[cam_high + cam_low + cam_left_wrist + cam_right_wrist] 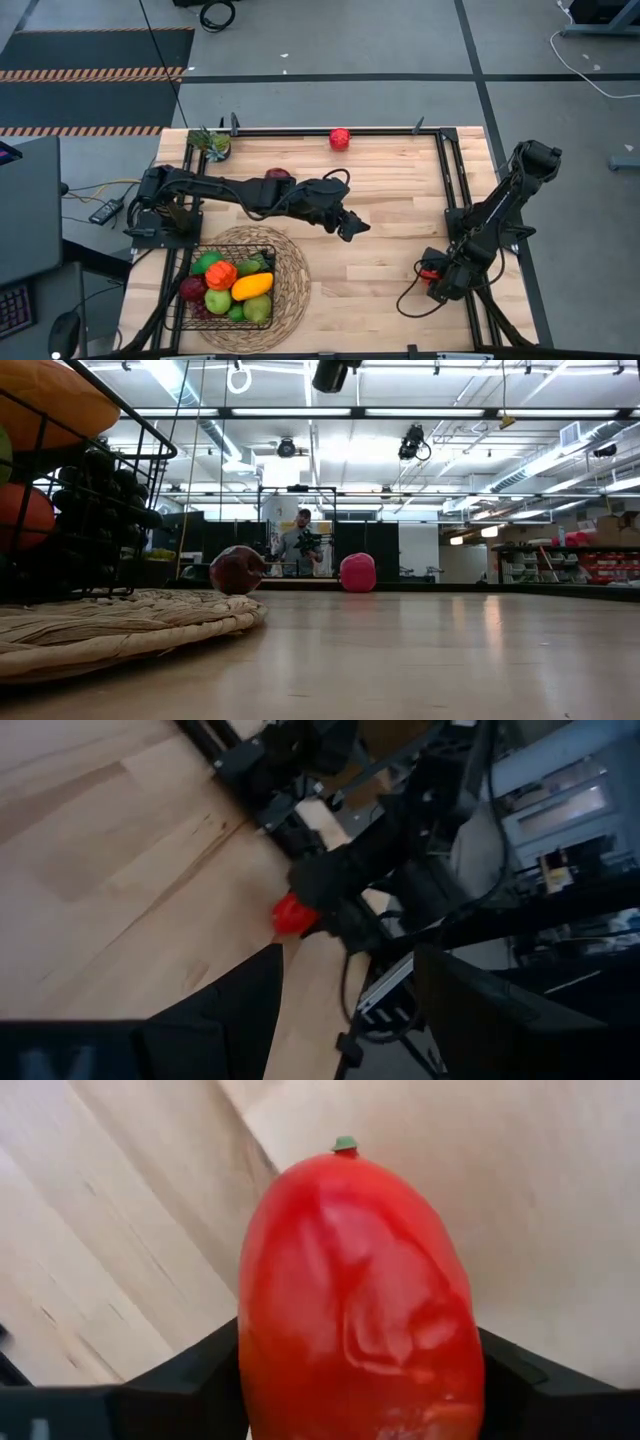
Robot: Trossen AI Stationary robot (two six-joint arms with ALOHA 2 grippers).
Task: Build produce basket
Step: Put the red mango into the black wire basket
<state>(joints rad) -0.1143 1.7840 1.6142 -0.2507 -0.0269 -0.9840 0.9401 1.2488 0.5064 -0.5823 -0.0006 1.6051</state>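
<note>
Basket [197, 262]: square, black wire mesh, low sides; sits upright on the round mat at the table's near left corner, filled with produce.
Produce in basket: orange [221, 274] near the middle, yellow squash [252, 286] lying beside it, green fruits [217, 300] around them, a dark red fruit [193, 289] at the left side.
Red apple [340, 138]: alone at the table's far edge, near the middle.
Dark red fruit on table [277, 176]: lies partly hidden under the left arm.
Red fruit [360, 1295]: glossy, elongated, small green tip; sits between the right pincer's [431, 273] fingers at the table's right edge.
</note>
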